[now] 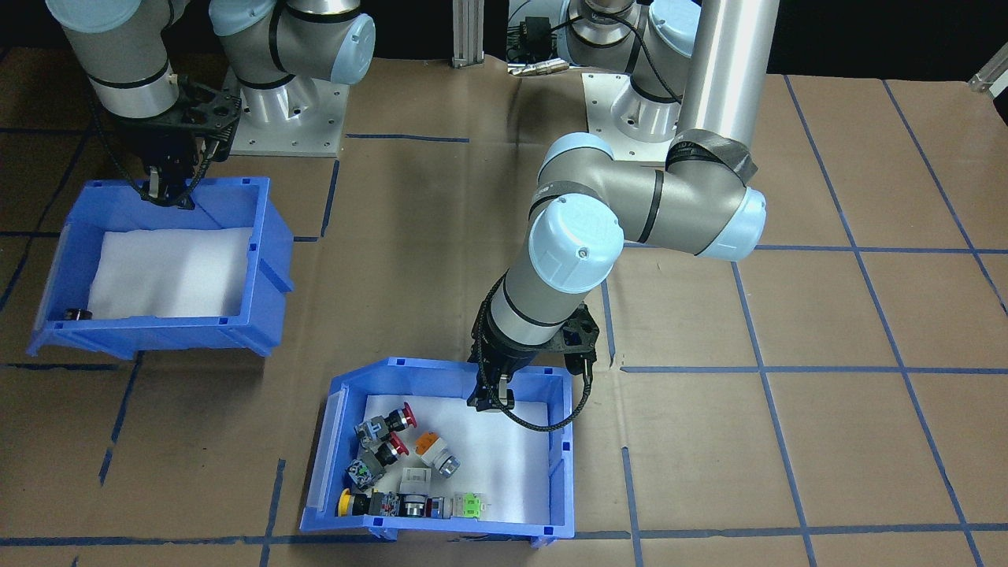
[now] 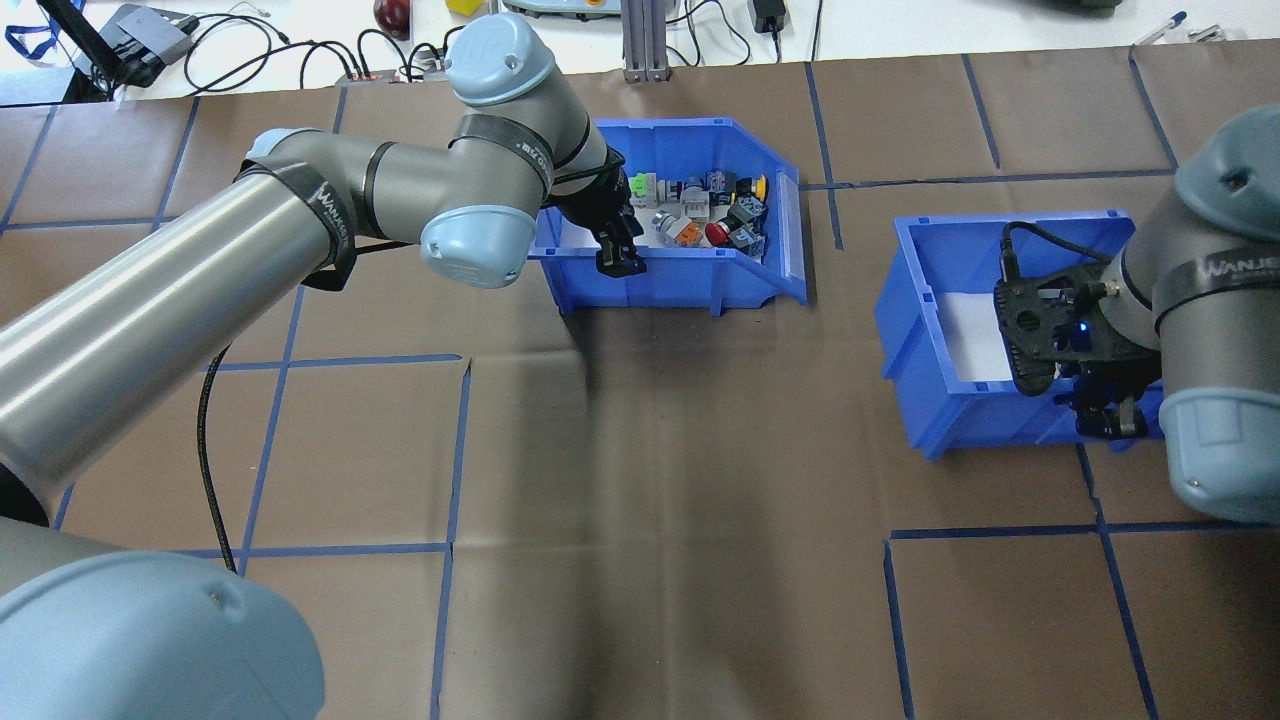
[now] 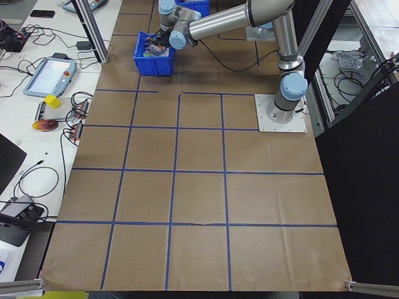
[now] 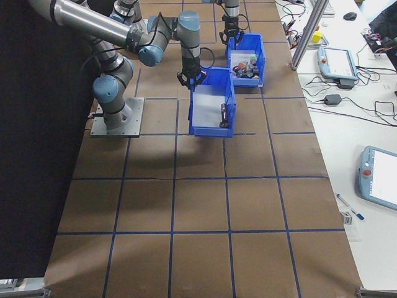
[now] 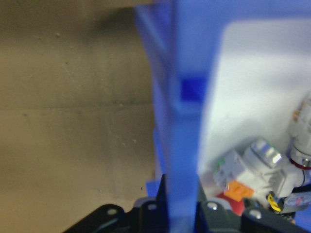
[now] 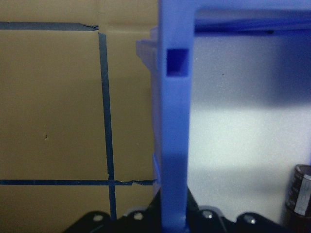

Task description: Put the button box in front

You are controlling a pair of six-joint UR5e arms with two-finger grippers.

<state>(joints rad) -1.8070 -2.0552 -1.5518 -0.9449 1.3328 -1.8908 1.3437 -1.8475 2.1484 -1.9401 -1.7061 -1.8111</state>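
The button box (image 1: pixel 561 457) is a blue bin with a white foam floor holding red, yellow, orange and green capped switches (image 1: pixel 402 465). It stands near the table's operator-side edge in the front-facing view and far from the robot in the overhead view (image 2: pixel 680 275). My left gripper (image 1: pixel 490 398) is shut on its robot-side wall (image 5: pixel 184 145), also seen from overhead (image 2: pixel 620 255). My right gripper (image 2: pixel 1105 415) is shut on the wall (image 6: pixel 175 121) of the other blue bin (image 1: pixel 157 331).
The other bin (image 2: pixel 960 420) shows white foam and one dark cylinder (image 1: pixel 76 314) in a corner, and looks tilted. Brown paper with a blue tape grid (image 1: pixel 756 370) covers the table. Cables and devices (image 2: pixel 140 40) lie beyond the far edge.
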